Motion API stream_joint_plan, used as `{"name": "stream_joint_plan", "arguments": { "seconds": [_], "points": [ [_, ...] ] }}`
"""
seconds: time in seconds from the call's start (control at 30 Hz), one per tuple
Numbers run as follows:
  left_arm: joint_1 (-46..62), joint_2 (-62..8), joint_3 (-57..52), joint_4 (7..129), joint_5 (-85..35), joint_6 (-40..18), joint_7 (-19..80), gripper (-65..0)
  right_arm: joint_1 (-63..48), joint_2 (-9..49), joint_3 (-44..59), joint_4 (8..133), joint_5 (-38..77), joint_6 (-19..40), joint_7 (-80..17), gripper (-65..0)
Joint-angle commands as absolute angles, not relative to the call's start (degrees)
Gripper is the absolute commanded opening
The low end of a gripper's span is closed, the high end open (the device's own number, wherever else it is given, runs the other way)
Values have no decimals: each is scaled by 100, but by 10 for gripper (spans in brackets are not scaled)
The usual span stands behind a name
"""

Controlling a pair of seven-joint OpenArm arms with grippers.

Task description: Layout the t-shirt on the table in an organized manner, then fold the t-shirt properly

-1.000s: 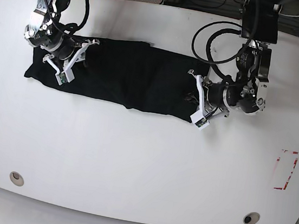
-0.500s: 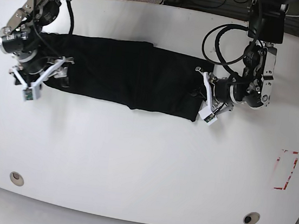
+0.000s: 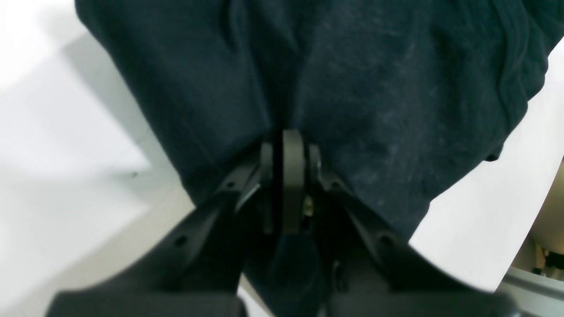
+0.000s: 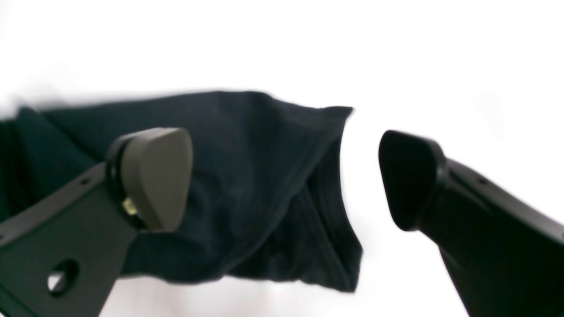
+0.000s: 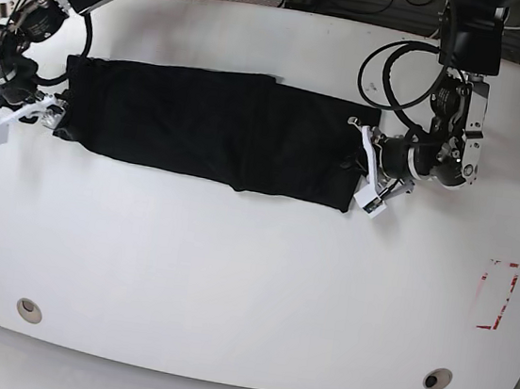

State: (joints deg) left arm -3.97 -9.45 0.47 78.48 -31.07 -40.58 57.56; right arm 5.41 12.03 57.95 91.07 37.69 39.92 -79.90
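**Black T-Shirt Stretched Across White Desk**

The t-shirt [image 5: 211, 127] lies as a long band on the desk's [image 5: 230, 286] far half. The left end effector [image 5: 369, 175] pinches its end; the right end effector [image 5: 23, 118] gapes wide, empty, beside the opposite end.

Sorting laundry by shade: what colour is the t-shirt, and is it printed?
Plain black t-shirt, no print visible; clearest in the base view.
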Motion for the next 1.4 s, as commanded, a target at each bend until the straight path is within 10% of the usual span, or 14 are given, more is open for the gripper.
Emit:
{"name": "stream_joint_plan", "arguments": {
  "seconds": [0.0,1.1,1.37],
  "points": [
    [-409,-1015,40,7864,-2738,-4000,6062,-649,585,1437,5877,8690,4048,4000,-7969,0],
    [-374,-989,40,7873,-2738,-4000,6062,-647,-268,1244,4910,8171,4119,4000,-6941,-11],
    [-374,-989,40,7873,-2738,-4000,6062,-647,-277,1051,4787,8189,4119,4000,-6905,-200]
  ]
}}
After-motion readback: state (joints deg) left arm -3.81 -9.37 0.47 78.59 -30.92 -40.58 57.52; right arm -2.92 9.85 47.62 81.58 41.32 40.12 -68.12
